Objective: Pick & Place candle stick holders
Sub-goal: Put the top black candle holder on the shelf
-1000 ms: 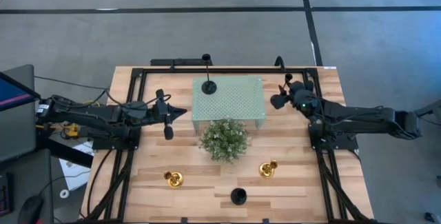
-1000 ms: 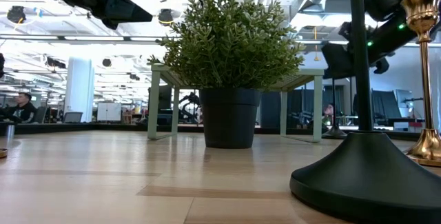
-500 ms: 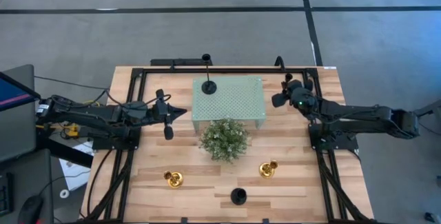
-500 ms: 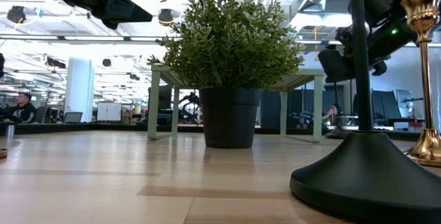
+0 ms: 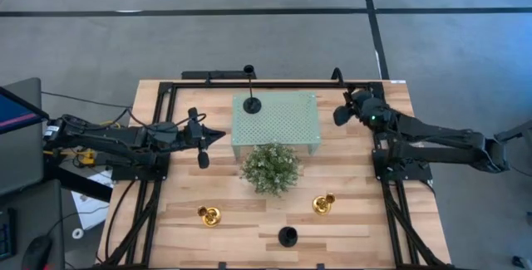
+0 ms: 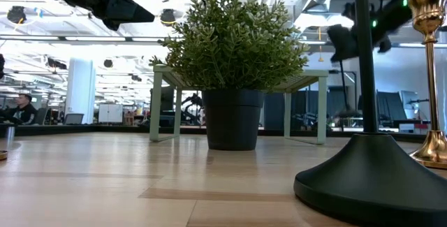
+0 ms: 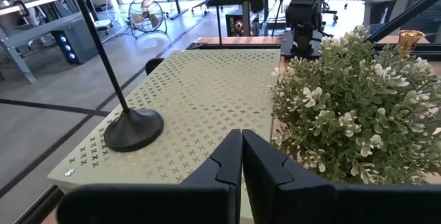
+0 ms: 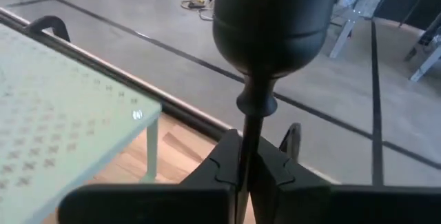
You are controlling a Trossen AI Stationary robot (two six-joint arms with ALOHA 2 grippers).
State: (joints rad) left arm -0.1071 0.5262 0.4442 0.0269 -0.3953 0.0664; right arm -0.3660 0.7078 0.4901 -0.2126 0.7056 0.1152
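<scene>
Since the earlier frames the right gripper (image 5: 342,113) has been shifted slightly toward 1 o'clock, off the shelf's right edge, and its fingers (image 8: 222,162) have been closed from wide onto the thin stem of a black candle stick holder (image 8: 265,24); in the low view it is seen higher than before.

Location of task items, high view w/ plant (image 5: 270,168) as clock centre: one black holder (image 5: 251,102) stands on the perforated green shelf (image 5: 283,119) at approx 11; gold holder (image 5: 209,216) at 8; second gold holder (image 5: 323,204) at 4; another black holder (image 5: 288,237) at 6, near table (image 5: 391,220) front edge. Held holder is at 2.

Handling, judged: black holders are stiff metal, top-light w/ weight in the disc base, so swing below a stem grip is likely; stem is smooth, slip possible. Best taken mid-stem, just under the cup, as is done here. Gold ones look shorter, shiny, more slippery.

Pose: right arm is stretched in from 3 o'clock, gripper at shelf's far right corner. Left gripper (image 7: 241,156) is parked at 9–10 o'clock, fingers pressed together on nothing, pointed at the shelf.
</scene>
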